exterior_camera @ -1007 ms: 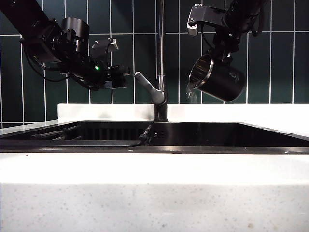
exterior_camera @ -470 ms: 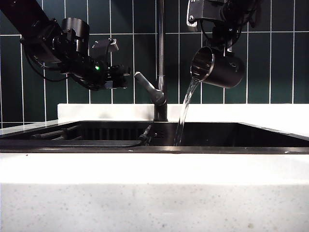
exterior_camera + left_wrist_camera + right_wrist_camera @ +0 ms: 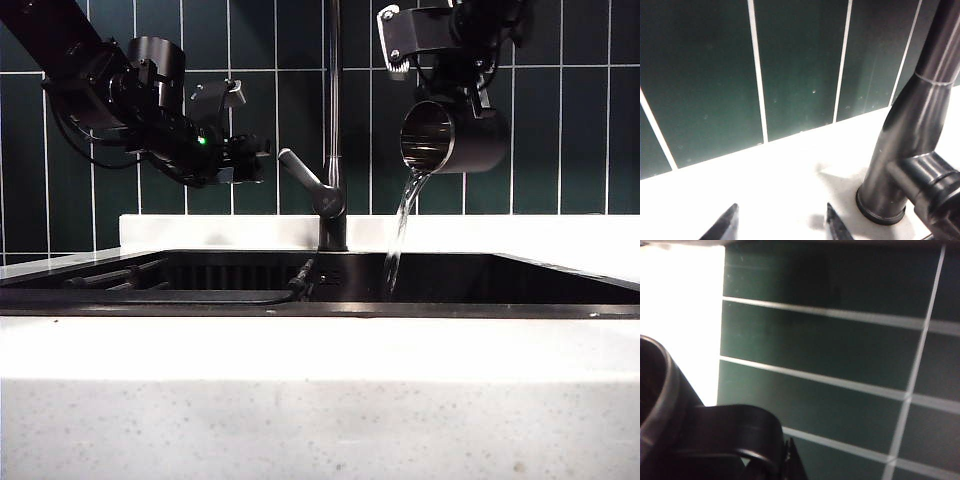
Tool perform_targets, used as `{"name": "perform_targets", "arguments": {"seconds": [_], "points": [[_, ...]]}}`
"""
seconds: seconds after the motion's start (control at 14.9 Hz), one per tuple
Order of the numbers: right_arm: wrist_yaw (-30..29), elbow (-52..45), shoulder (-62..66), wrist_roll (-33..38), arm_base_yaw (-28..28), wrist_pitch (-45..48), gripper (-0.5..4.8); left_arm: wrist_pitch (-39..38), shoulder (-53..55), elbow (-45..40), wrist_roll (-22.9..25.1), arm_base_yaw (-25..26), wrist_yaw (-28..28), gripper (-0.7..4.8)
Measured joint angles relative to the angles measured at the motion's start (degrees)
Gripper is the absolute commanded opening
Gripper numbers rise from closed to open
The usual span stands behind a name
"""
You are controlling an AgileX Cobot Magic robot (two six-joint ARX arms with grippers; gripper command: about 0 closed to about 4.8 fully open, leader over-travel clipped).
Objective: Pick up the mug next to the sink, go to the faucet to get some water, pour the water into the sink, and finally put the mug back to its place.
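Dark green tile wall [image 3: 270, 120] behind, white speckled countertop [image 3: 320, 400] in front, sink [image 3: 470, 308] recessed between. I see the right gripper [image 3: 462, 88] high over the right half of the sink, pinched tight on the mug's handle [image 3: 740, 432]; the mug [image 3: 455, 137] lies on its side, mouth toward the faucet [image 3: 333, 120], water stream [image 3: 398, 235] falling into the sink near its middle. Left gripper [image 3: 782, 222] hangs at the sink's back edge just beside the faucet base [image 3: 885, 200], jaws spread, holding nothing. Risks as I judge them: the grip is on the handle loop only, so a wet or loose hold could let the mug swing or drop into the sink. If the mug is righted too early, leftover water travels back to the countertop and drips there. The stream lands close to the faucet side; more tilt toward it could splash the lever [image 3: 308, 180] or the back ledge. Left arm sits close to the lever, so a careless retreat could knock the tap on.
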Motion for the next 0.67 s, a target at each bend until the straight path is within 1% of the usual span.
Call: {"name": "perform_targets", "arguments": {"seconds": [0.2, 0.47, 0.67], "points": [[-1.2, 0.2, 0.0, -3.7, 1.4, 2.4, 0.08, 0.0, 0.0, 0.0, 0.0, 0.0, 0.0, 2.09], [-1.2, 0.2, 0.0, -9.7, 3.2, 2.5, -0.01, 0.0, 0.0, 0.0, 0.0, 0.0, 0.3, 2.09], [-1.5, 0.2, -0.1, -11.2, 4.2, 4.0, -0.01, -0.5, 0.0, 0.0, -0.2, 0.0, 0.3, 2.09]]}}
